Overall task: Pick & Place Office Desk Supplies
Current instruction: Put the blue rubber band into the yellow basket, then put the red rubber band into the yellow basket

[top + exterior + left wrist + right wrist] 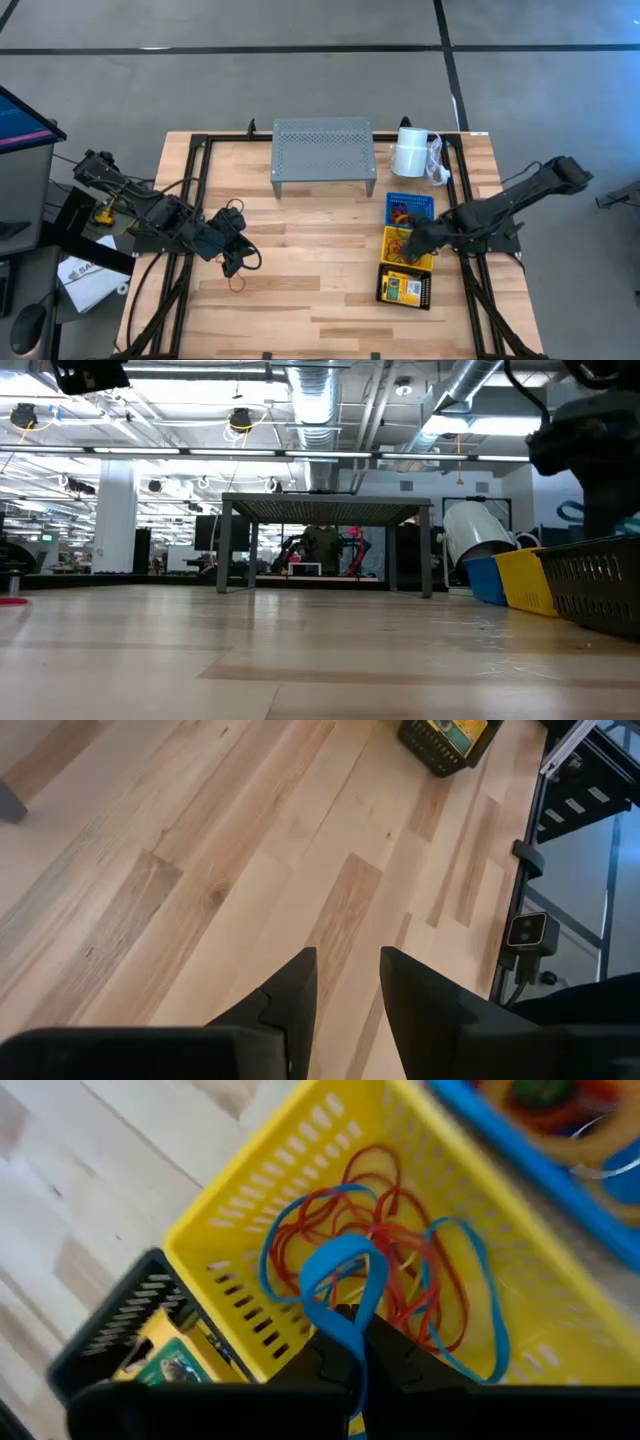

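the right wrist and low views show the right gripper [352, 1342] pinching a blue loop [340, 1285] (left gripper [347, 982] parted).

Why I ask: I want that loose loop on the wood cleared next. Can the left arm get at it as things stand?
Probably yes. The left claw sits well above bare wood, its fingers parted and holding nothing, and the loop lies below it with nothing between. The baskets and the right claw are far across the table.
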Robot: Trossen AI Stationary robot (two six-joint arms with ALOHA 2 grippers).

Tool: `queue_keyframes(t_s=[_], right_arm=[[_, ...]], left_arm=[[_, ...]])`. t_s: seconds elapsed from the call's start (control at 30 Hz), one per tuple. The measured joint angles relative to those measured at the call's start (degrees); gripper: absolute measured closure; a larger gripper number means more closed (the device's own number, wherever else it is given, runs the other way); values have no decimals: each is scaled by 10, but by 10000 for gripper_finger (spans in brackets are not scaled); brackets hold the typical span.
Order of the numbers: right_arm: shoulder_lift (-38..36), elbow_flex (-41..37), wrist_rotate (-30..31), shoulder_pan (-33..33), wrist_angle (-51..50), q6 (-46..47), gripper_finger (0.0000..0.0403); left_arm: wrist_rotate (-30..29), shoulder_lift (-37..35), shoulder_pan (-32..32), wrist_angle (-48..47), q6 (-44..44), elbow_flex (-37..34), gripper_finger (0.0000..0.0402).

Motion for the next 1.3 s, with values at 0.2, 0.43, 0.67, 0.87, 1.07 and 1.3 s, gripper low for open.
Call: queue_keyframes(t_s=[0.2, 0.43, 0.67, 0.87, 1.07, 1.3], right_arm=[[51, 0, -15, -1, 16, -14, 403], [66, 0, -15, -6, 17, -19, 398], [66, 0, -15, -21, 10, -54, 329], [66, 0, -26, -40, 14, -81, 230], [66, 1, -54, -70, -2, -100, 154], [66, 0, -53, -80, -16, -96, 153]], left_arm=[[0, 0, 0, 0, -7, 0, 296], [0, 0, 0, -9, -16, 0, 296], [0, 0, -1, -9, -16, 0, 296], [0, 0, -1, -10, -16, 0, 296], [25, 0, -1, -32, -22, 0, 296], [43, 6, -1, -78, -91, 0, 296]])
